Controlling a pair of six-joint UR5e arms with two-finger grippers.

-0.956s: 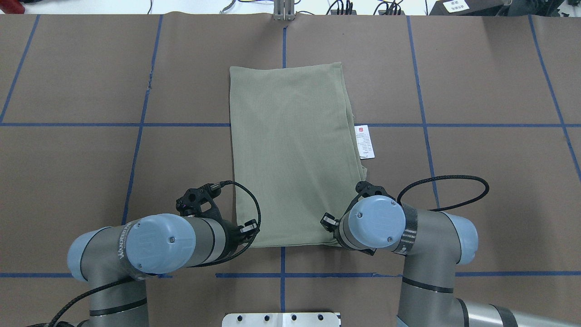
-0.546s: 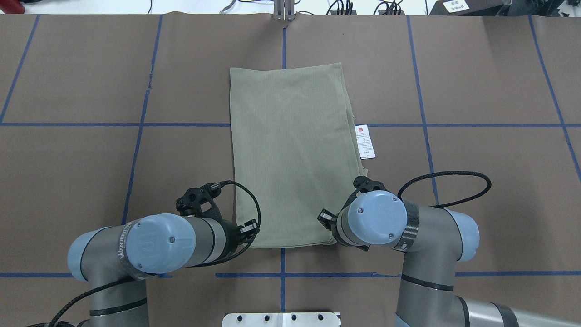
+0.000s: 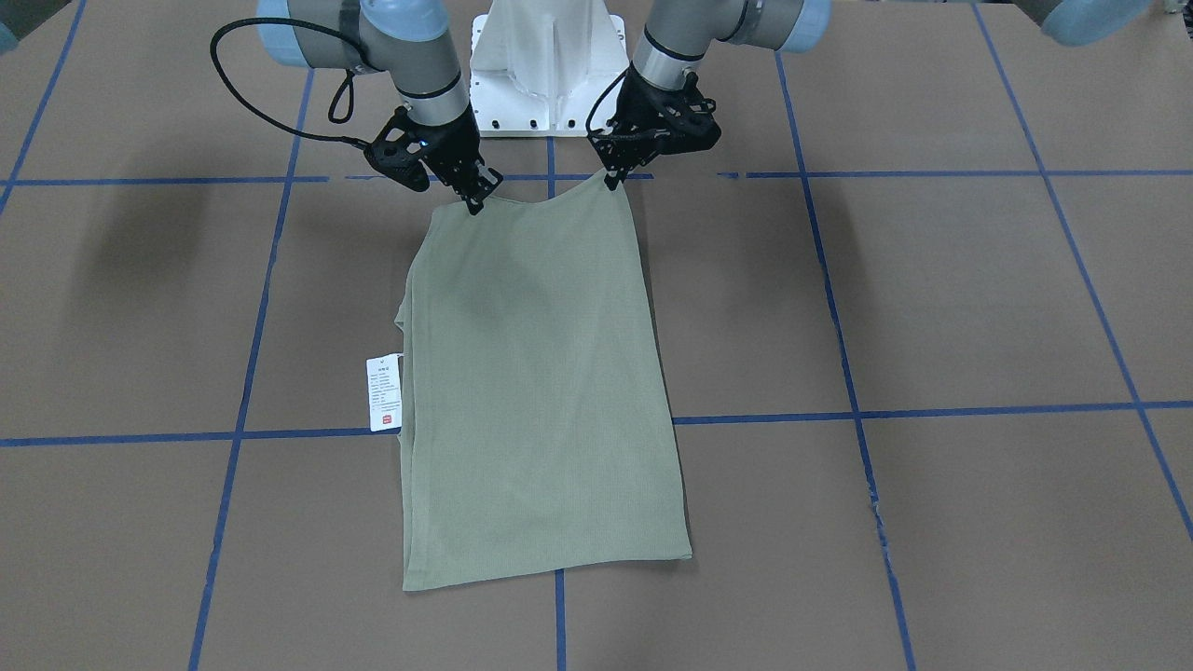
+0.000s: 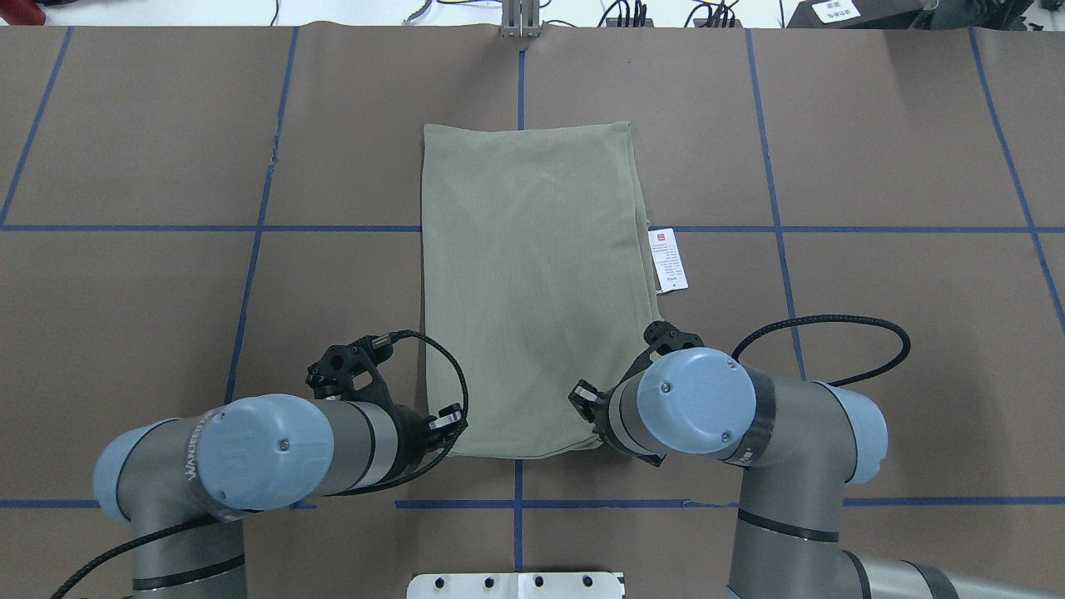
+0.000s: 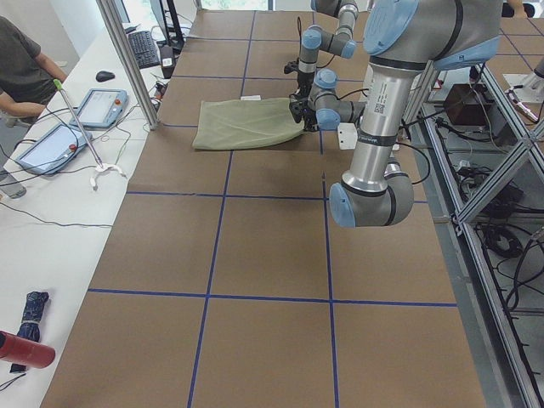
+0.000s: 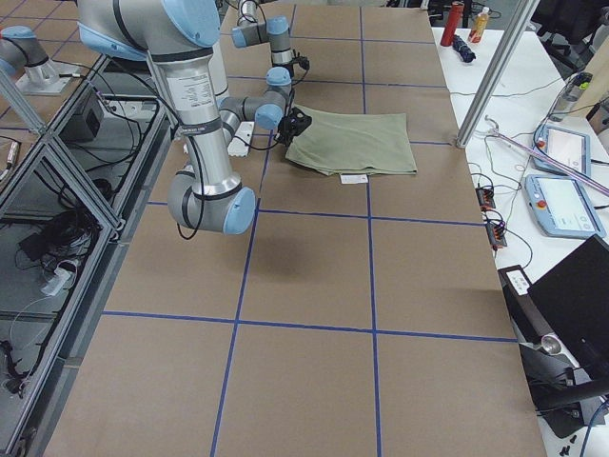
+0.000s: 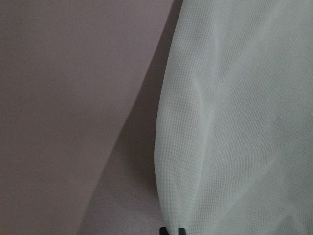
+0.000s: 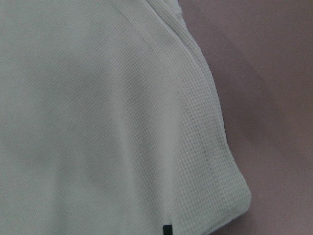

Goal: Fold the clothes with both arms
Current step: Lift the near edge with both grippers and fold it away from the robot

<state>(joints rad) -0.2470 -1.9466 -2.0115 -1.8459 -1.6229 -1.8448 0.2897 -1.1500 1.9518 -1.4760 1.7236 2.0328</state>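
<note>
Found the shirt [image 3: 541,391] spread as a long folded rectangle on the table [image 3: 932,298], with its long axis pointing straight away from the robot and the hang tag [image 3: 383,393] poking out on the right gripper's side. Saw the left gripper [image 3: 612,180] clenched on one near corner and the right gripper [image 3: 475,202] clenched on the other, with both corners lifted. Judged the far edge to lie dead ahead of both grippers, equally near to each; expected a matched forward carry.
</note>
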